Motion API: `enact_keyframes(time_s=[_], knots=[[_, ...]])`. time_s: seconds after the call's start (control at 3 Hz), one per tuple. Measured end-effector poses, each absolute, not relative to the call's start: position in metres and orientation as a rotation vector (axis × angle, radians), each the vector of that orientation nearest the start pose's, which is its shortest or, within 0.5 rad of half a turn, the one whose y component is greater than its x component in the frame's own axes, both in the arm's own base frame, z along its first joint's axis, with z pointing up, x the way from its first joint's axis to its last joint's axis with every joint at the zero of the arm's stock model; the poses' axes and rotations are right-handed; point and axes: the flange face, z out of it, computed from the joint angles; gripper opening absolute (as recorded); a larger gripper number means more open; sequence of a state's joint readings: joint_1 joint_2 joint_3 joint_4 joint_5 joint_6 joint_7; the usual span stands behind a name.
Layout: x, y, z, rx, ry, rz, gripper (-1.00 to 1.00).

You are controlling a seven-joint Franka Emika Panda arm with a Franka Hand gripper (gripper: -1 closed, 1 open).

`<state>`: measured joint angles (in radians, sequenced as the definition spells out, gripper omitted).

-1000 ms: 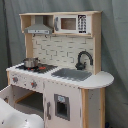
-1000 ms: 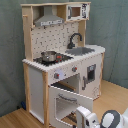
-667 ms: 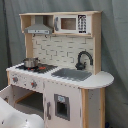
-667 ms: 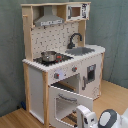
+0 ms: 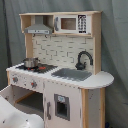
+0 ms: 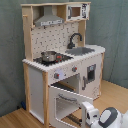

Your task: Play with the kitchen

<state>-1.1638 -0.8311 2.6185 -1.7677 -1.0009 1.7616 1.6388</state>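
The kitchen (image 5: pixel 60 70) (image 6: pixel 60 55) is a tall toy of pale wood and white panels, seen in both exterior views. It has a grey sink (image 5: pixel 72 74) (image 6: pixel 80 50), a black faucet (image 5: pixel 83 59) (image 6: pixel 74 39) and a small metal pot (image 5: pixel 30 63) (image 6: pixel 49 56) on the stovetop. In the second exterior view its windowed oven door (image 6: pixel 67 104) stands open. My gripper (image 6: pixel 86 114) is low at that door's outer edge, with the white arm (image 6: pixel 110 118) behind it. In the first exterior view only the arm's white bulk (image 5: pixel 15 116) shows, at the bottom left.
A grey curtain (image 5: pixel 116 45) hangs behind the kitchen. The floor (image 6: pixel 115 92) is pale wood. A narrow door with a black dispenser (image 5: pixel 61 106) (image 6: pixel 91 72) beside the oven is closed. Knobs (image 5: pixel 33 84) (image 6: pixel 56 75) line the front panel below the stovetop.
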Motion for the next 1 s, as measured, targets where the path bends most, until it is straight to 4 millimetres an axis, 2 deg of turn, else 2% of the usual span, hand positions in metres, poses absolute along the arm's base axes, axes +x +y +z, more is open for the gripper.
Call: enact_keyframes(time_s=[0.33, 1.0], knots=[[0.132, 0.571, 0.178, 1.885, 0.43, 1.444, 1.0], [0.151, 0.509, 0.171, 1.869, 0.349, 1.387, 1.0]])
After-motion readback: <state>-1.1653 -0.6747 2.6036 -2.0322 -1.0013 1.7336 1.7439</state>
